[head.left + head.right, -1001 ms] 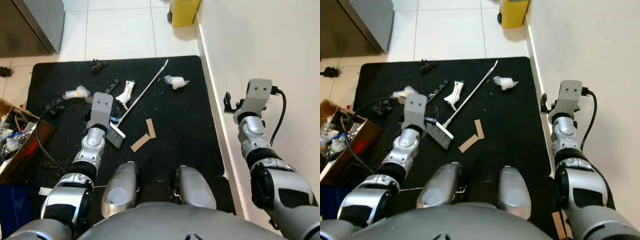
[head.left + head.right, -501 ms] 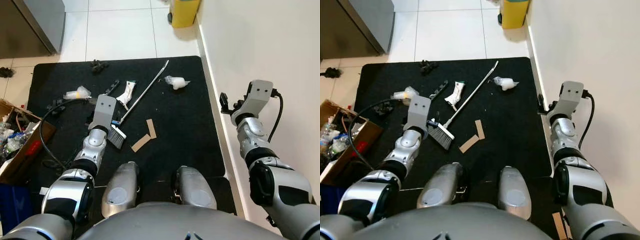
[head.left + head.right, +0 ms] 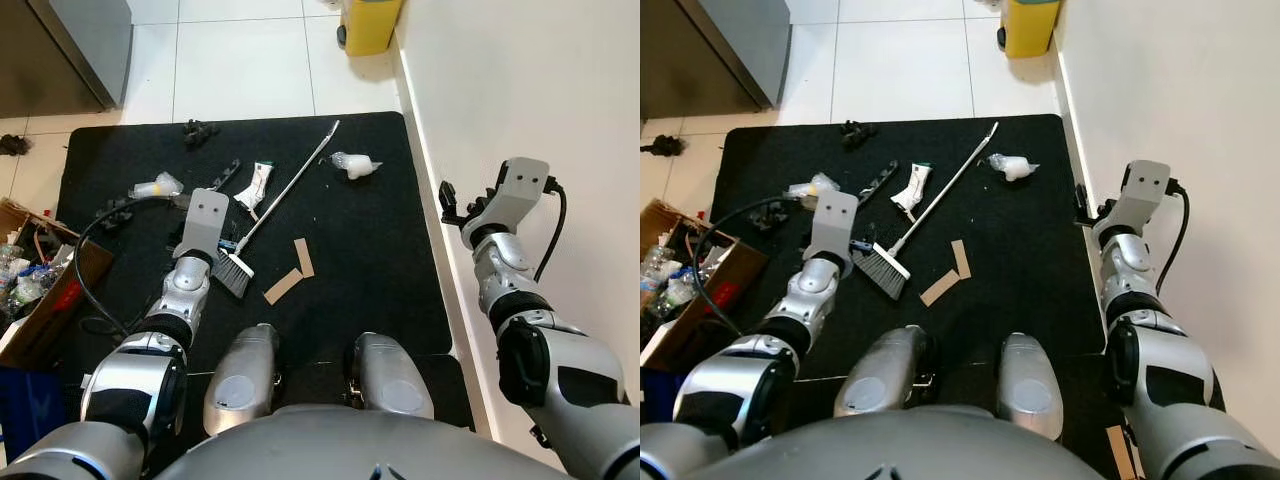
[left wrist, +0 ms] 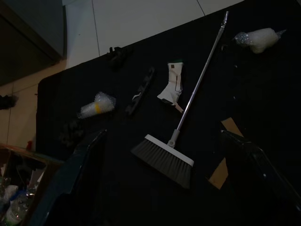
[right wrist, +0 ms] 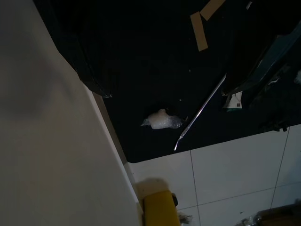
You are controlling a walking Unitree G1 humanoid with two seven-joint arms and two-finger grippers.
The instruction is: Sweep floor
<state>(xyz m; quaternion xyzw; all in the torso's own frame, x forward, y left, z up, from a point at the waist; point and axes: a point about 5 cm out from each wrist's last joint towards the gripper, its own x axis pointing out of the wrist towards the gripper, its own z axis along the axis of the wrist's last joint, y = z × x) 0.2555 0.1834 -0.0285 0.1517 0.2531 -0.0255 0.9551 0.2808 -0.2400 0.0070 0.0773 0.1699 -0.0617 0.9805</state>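
Note:
A broom lies flat on the black mat (image 3: 370, 250). Its grey brush head (image 3: 233, 272) is near my knees and its silver handle (image 3: 290, 185) slants away and a little to the right. My left gripper (image 4: 163, 133) hovers high above the brush head, open, its fingers (image 4: 84, 165) spread wide to either side of it and touching nothing. My right gripper (image 3: 450, 205) is raised at the mat's right edge by the wall, open and empty. Litter on the mat includes a white plastic wad (image 3: 352, 165), two cardboard strips (image 3: 285, 280) and a white tube (image 3: 255, 185).
A white wall (image 3: 520, 80) runs along the right. A yellow bin (image 3: 368, 22) stands on the tiles beyond the mat. A cardboard box (image 3: 40, 285) of clutter sits at the left, and a grey cabinet (image 3: 70, 50) stands far left. Black scraps (image 3: 197, 130) and a cable (image 3: 90, 300) lie on the mat's left.
My left wrist has shifted slightly over the brush head. The right gripper has tipped a little toward the mat. The broom and litter lie as before.

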